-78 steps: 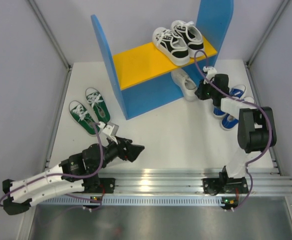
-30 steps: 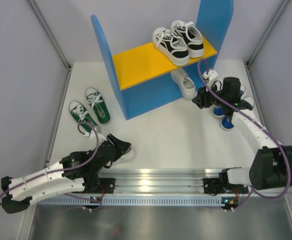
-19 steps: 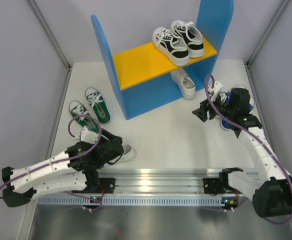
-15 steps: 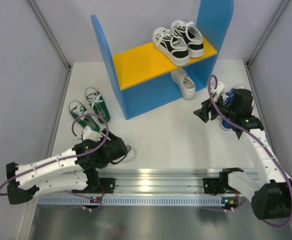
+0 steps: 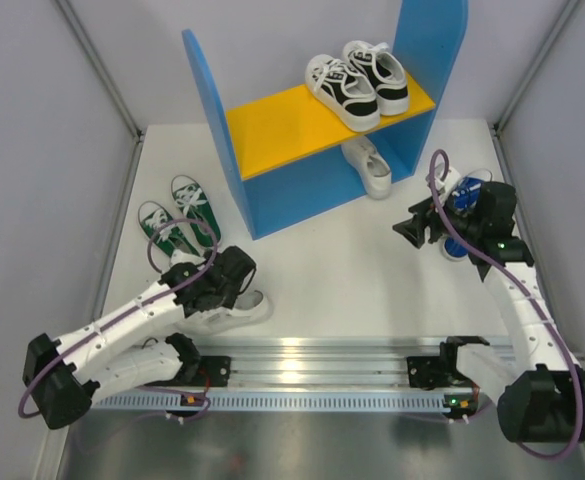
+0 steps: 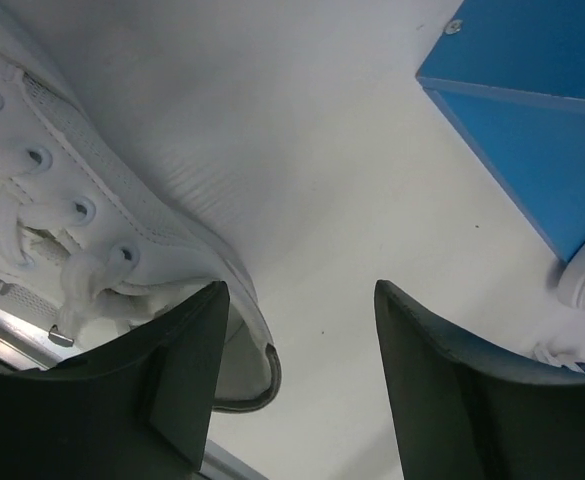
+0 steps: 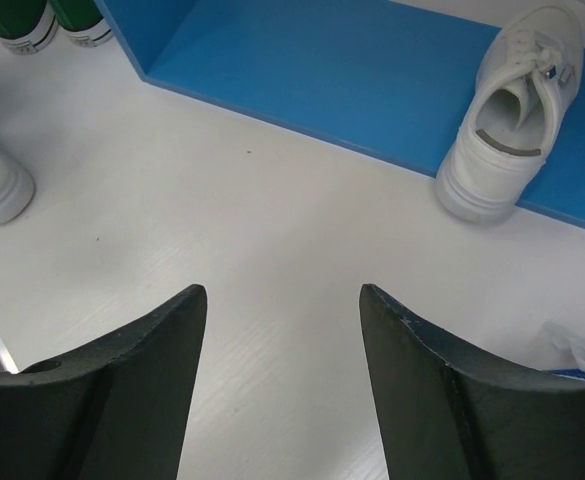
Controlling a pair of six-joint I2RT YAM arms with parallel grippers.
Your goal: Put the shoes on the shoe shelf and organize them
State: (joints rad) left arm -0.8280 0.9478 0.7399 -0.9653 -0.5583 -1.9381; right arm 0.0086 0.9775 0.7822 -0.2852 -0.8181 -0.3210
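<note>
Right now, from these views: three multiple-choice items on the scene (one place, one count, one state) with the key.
1. Where is the black-and-white pair?
A) on the orange board
B) under it
C) in a claw

2. How many shoes lie under the board?
A) none
B) one
C) two

3. The right claw is:
A) open, empty
B) shut on a blue shoe
C) shut on a lace

Key:
1 A: the pair stands on top of the board.
2 B: a single white shoe lies there.
3 A: its fingers are apart, with only bare table between them.
</note>
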